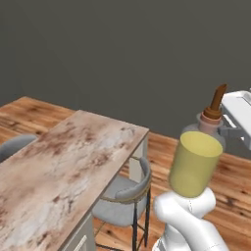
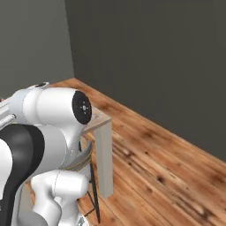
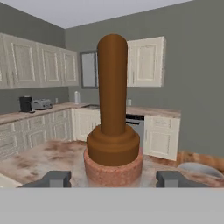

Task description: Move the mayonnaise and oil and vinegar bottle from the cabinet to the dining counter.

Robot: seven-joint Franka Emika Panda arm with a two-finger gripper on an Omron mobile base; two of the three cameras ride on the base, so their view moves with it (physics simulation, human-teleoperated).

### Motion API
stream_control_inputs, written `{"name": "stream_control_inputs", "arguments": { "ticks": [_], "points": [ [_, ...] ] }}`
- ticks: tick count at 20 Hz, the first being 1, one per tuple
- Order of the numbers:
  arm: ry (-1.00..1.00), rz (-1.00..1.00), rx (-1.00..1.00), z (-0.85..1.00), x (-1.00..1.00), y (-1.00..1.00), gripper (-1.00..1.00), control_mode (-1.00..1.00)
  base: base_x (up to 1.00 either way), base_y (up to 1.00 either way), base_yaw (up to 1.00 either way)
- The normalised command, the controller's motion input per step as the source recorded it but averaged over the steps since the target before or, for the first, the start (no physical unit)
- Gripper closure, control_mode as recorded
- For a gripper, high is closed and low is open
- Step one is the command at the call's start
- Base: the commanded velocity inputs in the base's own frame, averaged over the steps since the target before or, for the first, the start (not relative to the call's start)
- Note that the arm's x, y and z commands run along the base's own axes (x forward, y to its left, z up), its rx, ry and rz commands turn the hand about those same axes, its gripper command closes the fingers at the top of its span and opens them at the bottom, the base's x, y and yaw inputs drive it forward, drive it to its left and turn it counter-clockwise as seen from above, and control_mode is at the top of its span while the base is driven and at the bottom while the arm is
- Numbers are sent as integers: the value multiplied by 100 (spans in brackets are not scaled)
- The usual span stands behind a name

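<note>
Gripper (image 3: 113, 179) jaws clench the oil and vinegar bottle (image 1: 196, 164), glossy yellow-olive with a brown tapered stopper (image 3: 112, 103), beside the marbled stone table (image 1: 59, 171).

Plain dark grey walls (image 1: 122, 54) rise behind a floor of warm reddish-brown wood planks (image 2: 163, 167). A grey cushioned stool with a thin black metal frame (image 1: 125, 198) stands tucked against the island's cream side. In the hand view, cream panelled wall cupboards (image 3: 146, 61) hang above cream lower cupboards (image 3: 162, 136) under a stone ledge bearing a small black coffee machine (image 3: 26, 104) and a silver toaster (image 3: 42, 104).
</note>
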Motion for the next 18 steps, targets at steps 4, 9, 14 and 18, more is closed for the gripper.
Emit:
{"name": "stream_control_inputs", "arguments": {
  "ticks": [4, 9, 14, 18],
  "points": [
    [0, 0, 0, 0, 0, 0, 100, 100, 67, 39, 34],
    [0, 0, 0, 0, 0, 0, 100, 100, 68, 37, 33],
    [0, 0, 0, 0, 0, 0, 100, 100, 37, 22, 37],
    [0, 0, 0, 0, 0, 0, 100, 100, 35, 25, 39]
  ]
}}
